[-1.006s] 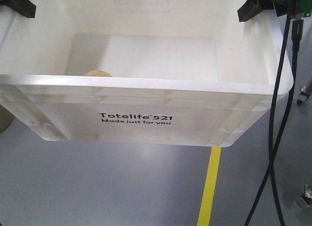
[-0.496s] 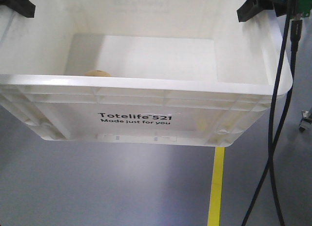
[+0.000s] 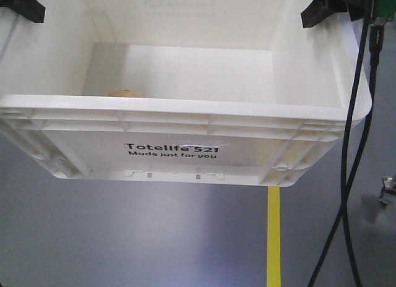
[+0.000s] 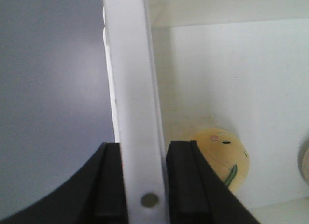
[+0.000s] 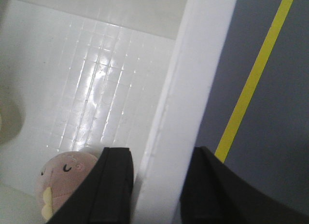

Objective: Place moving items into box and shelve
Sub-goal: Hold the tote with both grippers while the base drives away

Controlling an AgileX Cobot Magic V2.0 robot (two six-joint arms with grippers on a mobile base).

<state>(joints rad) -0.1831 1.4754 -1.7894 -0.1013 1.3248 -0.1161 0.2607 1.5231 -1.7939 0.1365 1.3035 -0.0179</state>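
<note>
Box [image 3: 185,104], white with its printed side toward the front camera, hangs between my two arms above the grey floor [image 3: 124,237] and a yellow line [image 3: 274,237]. My left pincer [image 4: 143,183] is clamped on its left rim, one finger on each side of the wall. My right pincer [image 5: 161,183] grips the right rim likewise. Inside, a cream moving item [image 4: 227,161] with a green ridge lies by the left wall, and a pinkish moving item [image 5: 60,178] with a yellow ridge lies by the right.

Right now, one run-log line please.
box: above floor | left gripper: shut on box | right gripper: shut on box | inside: cream item, tan item
</note>
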